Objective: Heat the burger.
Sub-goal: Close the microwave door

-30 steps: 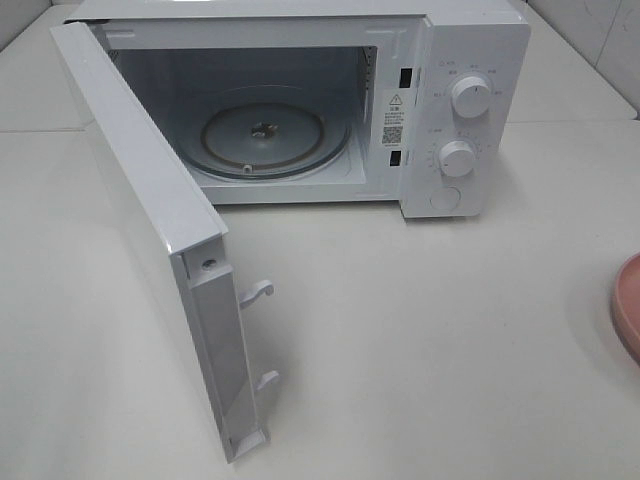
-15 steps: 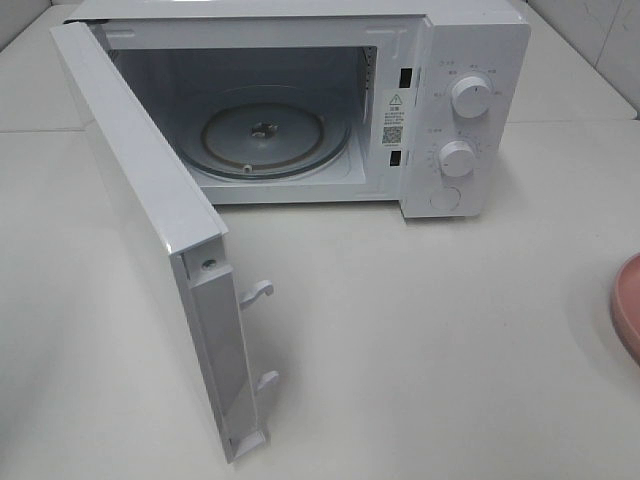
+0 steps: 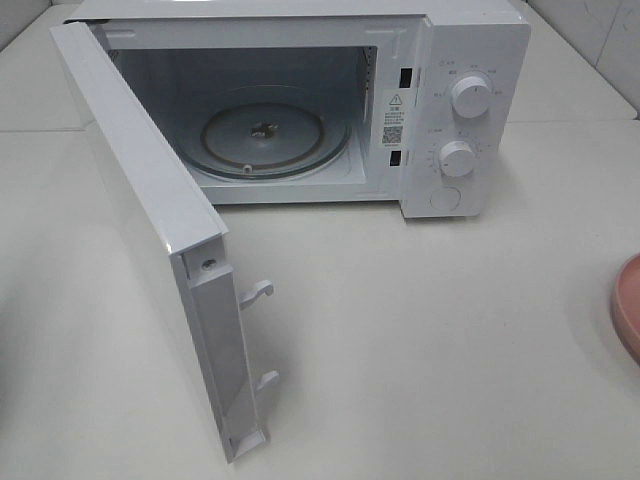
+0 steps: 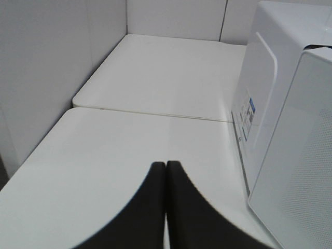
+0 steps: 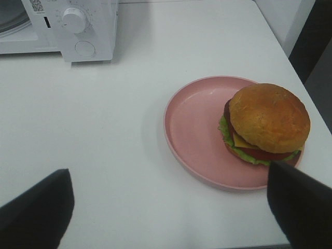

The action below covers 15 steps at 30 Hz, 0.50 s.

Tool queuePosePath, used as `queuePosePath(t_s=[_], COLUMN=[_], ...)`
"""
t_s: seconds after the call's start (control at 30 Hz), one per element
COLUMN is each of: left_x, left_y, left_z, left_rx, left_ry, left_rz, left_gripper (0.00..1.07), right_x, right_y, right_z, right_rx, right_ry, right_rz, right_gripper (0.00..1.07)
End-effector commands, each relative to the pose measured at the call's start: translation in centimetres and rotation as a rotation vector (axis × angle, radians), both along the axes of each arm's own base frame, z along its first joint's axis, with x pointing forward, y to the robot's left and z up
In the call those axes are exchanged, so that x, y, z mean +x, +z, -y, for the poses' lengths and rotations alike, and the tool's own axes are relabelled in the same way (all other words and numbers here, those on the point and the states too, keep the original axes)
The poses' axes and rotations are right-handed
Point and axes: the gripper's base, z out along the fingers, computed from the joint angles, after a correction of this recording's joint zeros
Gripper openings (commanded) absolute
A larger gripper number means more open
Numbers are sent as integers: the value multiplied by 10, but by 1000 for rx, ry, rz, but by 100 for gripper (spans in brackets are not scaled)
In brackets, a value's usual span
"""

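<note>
one burger (image 5: 267, 123) sits on pink plate (image 5: 194, 129), microwave (image 3: 470, 60) door (image 3: 150, 215) open.

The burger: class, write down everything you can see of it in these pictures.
The burger has a round, browned top bun over yellow cheese, a red slice like tomato, and green lettuce. It sits upright, whole, on the far side of a pink plate from the microwave. The plate rests on the white table. Only the plate touches it; the open right end effector holds nothing.

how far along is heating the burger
Done: the microwave door is open, and the turntable is bare. In hand: the right gripper is open near the pink plate holding the burger. Left: load the burger, close the door, set the dials.
</note>
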Motion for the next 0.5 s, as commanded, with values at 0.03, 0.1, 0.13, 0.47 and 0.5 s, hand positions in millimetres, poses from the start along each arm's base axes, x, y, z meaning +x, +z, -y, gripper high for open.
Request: queuePosePath(t_s=[0.03,0.1,0.13,0.47,0.5], left_x=[8,20,20,54,54], left_y=[-3,-13,-13,-54,-54], left_z=[7,15,15,39,39], left_rx=[1,-26,-26,-135,-135], left_ry=[-75,-180,-180,-479,-479], left_rz=[40,37,37,8,8], left_gripper=[0,0,0,0,0], right_x=[-3,-3,-3,-3,-3], right_y=[0,0,0,0,0], right_z=[0,0,0,0,0], right_rx=[-3,-3,-3,-3,-3], right_ry=[-3,-3,-3,-3,-3], right_rz=[28,28,28,28,28], right_gripper=[98,98,98,98,98])
